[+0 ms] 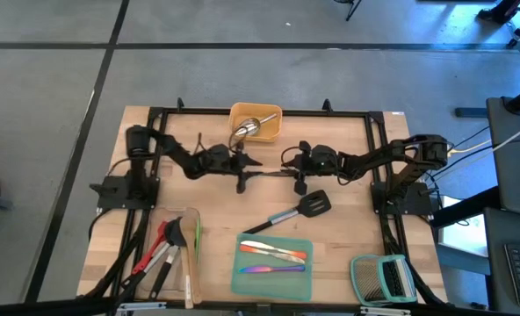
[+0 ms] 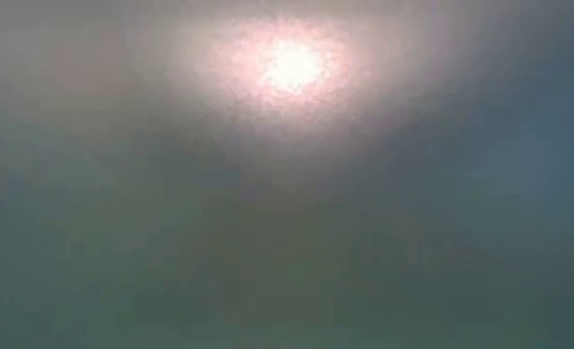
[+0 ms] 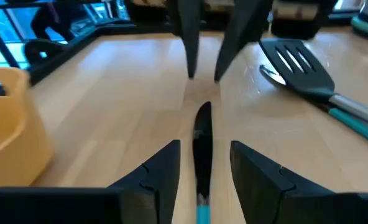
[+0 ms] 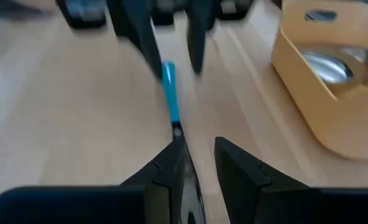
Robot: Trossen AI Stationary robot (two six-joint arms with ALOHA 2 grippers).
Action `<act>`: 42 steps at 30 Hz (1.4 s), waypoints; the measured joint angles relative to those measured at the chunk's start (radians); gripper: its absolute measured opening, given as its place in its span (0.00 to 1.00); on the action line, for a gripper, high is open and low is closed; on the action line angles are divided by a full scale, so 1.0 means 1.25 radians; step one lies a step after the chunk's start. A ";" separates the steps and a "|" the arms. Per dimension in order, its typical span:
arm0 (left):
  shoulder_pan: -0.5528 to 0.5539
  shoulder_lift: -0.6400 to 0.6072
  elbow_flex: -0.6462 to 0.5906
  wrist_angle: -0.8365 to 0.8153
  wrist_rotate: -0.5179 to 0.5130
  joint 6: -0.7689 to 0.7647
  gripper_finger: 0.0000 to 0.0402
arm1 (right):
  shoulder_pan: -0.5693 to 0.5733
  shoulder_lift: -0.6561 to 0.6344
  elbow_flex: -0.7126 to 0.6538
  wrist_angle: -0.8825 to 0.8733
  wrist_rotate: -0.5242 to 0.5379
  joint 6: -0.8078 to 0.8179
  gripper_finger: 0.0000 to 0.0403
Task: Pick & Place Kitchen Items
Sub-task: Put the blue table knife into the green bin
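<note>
near edge: clear tray (image 1: 168, 259) with red and black utensils, teal tray (image 1: 272, 266) with iridescent cutlery, loose black slotted turner (image 1: 300, 210) mid-table. behind it, blue-handled tool (image 3: 202, 146) lies between both grippers: left gripper (image 1: 241, 162) fingers spread around the blue end, right gripper (image 1: 293, 161) fingers straddling the dark end; can't tell if either pinches. far edge: steel scoop (image 1: 252, 127) in yellow tray (image 1: 256, 112).

Yellow tray (image 1: 268, 115), teal tray (image 1: 242, 281), slatted rack (image 1: 383, 278) — wooden table (image 1: 348, 219).

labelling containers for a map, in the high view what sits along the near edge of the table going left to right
clear tray holding red, green and black handled utensils → teal tray with iridescent cutlery → green-framed slatted rack
</note>
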 joint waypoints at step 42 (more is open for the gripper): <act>0.047 0.260 0.004 0.250 0.093 -0.044 0.25 | -0.112 0.206 0.011 0.232 -0.207 0.012 0.22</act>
